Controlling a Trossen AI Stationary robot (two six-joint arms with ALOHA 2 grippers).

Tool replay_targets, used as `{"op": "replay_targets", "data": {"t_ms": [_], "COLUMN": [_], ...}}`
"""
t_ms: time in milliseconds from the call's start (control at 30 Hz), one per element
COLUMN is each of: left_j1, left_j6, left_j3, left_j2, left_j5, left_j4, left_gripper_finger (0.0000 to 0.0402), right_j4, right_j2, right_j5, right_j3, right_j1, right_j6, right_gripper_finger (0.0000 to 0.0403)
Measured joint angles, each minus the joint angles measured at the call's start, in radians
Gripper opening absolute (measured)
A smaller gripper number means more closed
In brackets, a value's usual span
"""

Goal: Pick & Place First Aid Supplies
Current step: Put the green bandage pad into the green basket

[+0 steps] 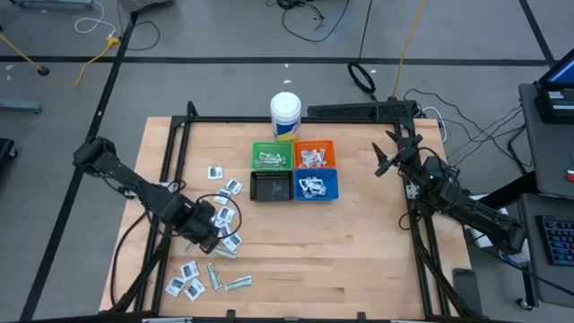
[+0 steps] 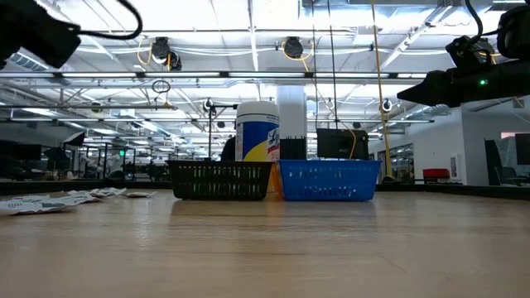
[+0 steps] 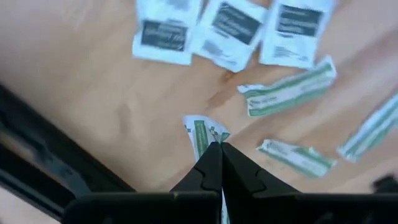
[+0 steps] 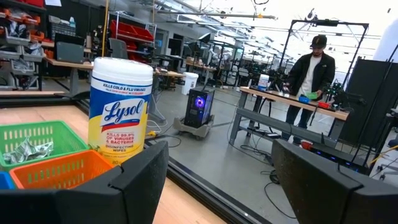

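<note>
Left pincer shut on a slim pale-green paper strip near the counter's front-left corner.

High view: white squarish sachets and green strips scattered front-left; green, orange, black and blue square bins mid-counter toward the back edge; right pincer waiting wide open and empty near the back-right corner. Left wrist view: fingertips pinched tight on the strip's end. Best lifted straight up, clear of neighbouring packets, before carrying toward the bins; thin paper likely to slip if swung fast.
</note>
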Motion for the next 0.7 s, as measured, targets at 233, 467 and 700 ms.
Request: {"op": "replay_targets", "data": {"t_ms": [233,467,700], "left_j1": [0.030,0.303,0.561], "left_j6": [0.452,0.838,1.202], "left_j3": [0.052,0.119,0.277], "left_j2": [0.001,0.057,0.213], "left_j5": [-0.123,-0.157,-0.206], "left_j4": [-0.008,-0.051,-0.053], "left_gripper_finger": [0.0000,0.0000,0.0000], "right_j4": [0.000,0.000,0.000], "right_j2": [0.000,0.000,0.000], "right_j5": [0.000,0.000,0.000], "right_j3": [0.000,0.000,0.000], "right_j1": [0.000,0.000,0.000], "right_j6": [0.000,0.000,0.000], "right_gripper_finger": [0.0279,0.0279,0.0279]}}
